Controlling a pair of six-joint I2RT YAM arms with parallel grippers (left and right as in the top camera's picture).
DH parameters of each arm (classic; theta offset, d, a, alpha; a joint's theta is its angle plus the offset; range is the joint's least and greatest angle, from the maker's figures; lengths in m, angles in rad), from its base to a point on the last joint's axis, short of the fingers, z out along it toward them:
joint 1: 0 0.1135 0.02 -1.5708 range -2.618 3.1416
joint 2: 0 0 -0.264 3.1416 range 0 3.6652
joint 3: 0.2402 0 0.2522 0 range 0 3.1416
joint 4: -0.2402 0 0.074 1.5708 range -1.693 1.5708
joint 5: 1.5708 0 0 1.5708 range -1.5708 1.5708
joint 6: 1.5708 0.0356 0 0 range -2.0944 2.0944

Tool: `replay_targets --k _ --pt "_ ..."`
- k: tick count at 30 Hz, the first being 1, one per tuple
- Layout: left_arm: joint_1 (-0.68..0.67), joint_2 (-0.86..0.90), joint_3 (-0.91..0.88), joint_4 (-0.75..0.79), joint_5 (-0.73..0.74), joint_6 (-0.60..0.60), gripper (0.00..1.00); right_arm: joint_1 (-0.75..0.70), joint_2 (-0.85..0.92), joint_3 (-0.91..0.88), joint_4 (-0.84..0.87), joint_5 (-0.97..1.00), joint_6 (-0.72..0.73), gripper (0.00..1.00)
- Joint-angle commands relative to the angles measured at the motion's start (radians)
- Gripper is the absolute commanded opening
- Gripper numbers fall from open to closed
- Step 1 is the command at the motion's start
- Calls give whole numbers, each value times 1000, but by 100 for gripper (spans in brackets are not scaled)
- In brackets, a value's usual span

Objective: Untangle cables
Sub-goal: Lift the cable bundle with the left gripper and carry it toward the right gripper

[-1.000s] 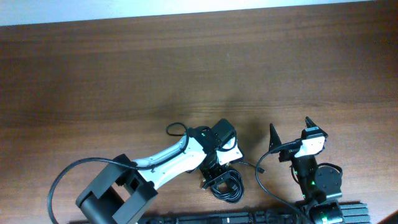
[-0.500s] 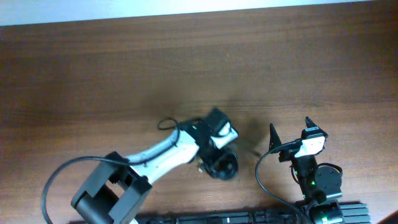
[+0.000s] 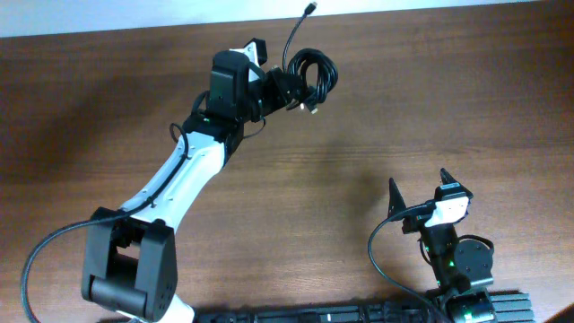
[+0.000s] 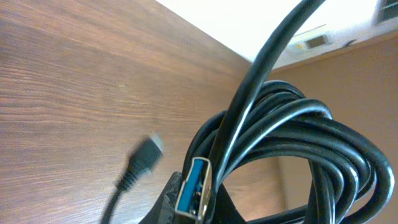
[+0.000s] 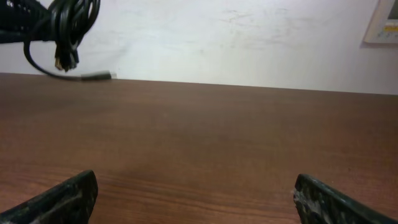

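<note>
The cables [image 3: 311, 74] are a coiled bundle of thin black cords hanging in the air near the table's far edge, with one loose end [image 3: 309, 9] sticking up. My left gripper [image 3: 285, 87] is shut on the bundle. In the left wrist view the coil [image 4: 298, 124] fills the right side. A blue-tongued plug [image 4: 191, 194] sits right at my left gripper [image 4: 194, 208], and a second small plug [image 4: 144, 155] dangles to its left. My right gripper [image 3: 418, 193] stands open at the front right with nothing in it. From the right wrist view, between its fingers [image 5: 68, 196], the bundle [image 5: 68, 25] hangs far off at the top left.
The brown wooden table [image 3: 448, 99] runs back to a white wall [image 5: 236, 37]. A black rail [image 3: 359, 314] lies along the front edge between the arm bases. The right arm's own thick black wire [image 3: 381, 260] loops beside its base.
My left gripper closed on the coil near the front edge, then lifted and carried it to the back of the table. The right arm stayed still.
</note>
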Motion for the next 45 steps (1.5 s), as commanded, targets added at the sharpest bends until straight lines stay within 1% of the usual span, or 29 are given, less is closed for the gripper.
replay_targets --k 1,3,6,7,8,9,11,13,14,16,17,20,25,28,29,32,34,35,38,39,41,42,45 --pt "1 1 17 37 66 -81 0 -2 -6 -5 -4 -2 1 99" --pt "1 1 17 85 66 -80 0 -2 -6 -5 -4 -2 1 99" --pt "1 1 17 203 68 -80 0 -2 -6 -5 8 -3 1 99" --pt "1 1 17 246 83 -55 0 -2 -6 -5 12 -7 2 100" --pt "1 1 17 299 136 6 0 -2 -6 -5 19 -10 2 100" --pt "1 1 17 362 238 106 0 -2 -6 -5 33 -29 19 99" --pt "0 1 16 408 364 204 0 -2 -6 -5 71 -102 39 100" --pt "0 1 17 411 420 216 0 -2 -6 -5 121 -149 39 100" --pt "0 1 17 413 460 242 0 -2 -6 -2 145 -180 39 100" --pt "0 1 17 413 498 281 0 -2 -6 16 145 -209 39 100" --pt "0 1 16 413 515 304 0 -2 -6 27 129 -209 39 100" --pt "-17 1 17 409 564 387 0 -2 -6 103 8 -209 39 100" --pt "-31 1 17 405 551 392 0 -2 7 249 -133 -205 38 99" --pt "-51 1 17 406 536 393 0 -2 60 346 -239 -178 32 100" --pt "-64 1 16 405 520 392 0 -2 103 391 -280 -171 30 100" --pt "-94 -4 17 369 446 397 0 -2 226 483 -315 -177 31 100" --pt "-104 -17 17 320 404 431 0 -2 301 535 -344 -183 31 100" --pt "-109 -32 17 269 363 458 0 -2 346 565 -363 -183 31 100" --pt "-129 -109 17 69 156 580 0 -2 465 655 -424 -207 31 100" --pt "-136 -153 17 -23 34 626 0 -2 517 706 -448 -229 31 100" --pt "-138 -199 17 -98 -70 650 0 -2 562 755 -453 -290 31 100" --pt "-138 -233 17 -138 -97 695 0 -2 583 780 -449 -347 31 100" --pt "-138 -315 17 -206 -96 819 0 -2 597 800 -379 -492 39 100"
